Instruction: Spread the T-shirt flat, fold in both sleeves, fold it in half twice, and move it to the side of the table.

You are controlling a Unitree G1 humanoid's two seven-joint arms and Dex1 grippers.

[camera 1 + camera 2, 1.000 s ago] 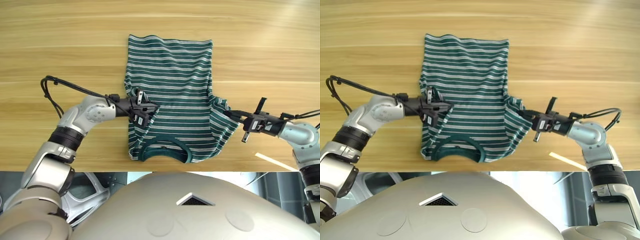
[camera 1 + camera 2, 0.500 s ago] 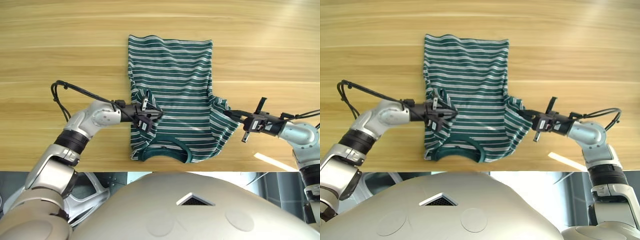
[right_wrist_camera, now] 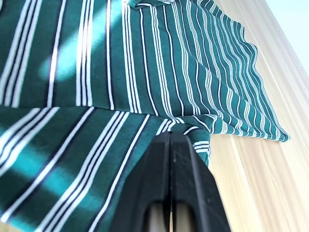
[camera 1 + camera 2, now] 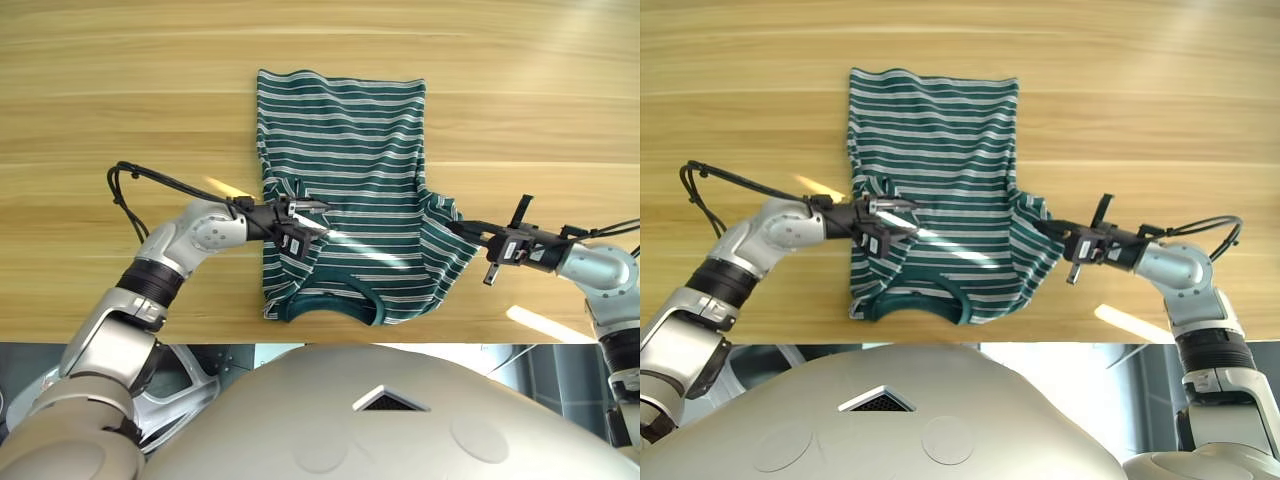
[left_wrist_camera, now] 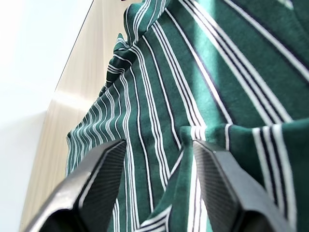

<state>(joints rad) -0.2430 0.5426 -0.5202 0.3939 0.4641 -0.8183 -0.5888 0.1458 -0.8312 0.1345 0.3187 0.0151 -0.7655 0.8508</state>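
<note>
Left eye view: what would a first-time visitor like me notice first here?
A green, white-striped T-shirt lies in the middle of the wooden table, with its collar toward the robot. The left gripper is open over the shirt's left side. The right gripper is shut on the right sleeve, which sticks out from the shirt's edge.

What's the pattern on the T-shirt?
Dark green with thin white horizontal stripes. The T-shirt shows best in the left eye view.
</note>
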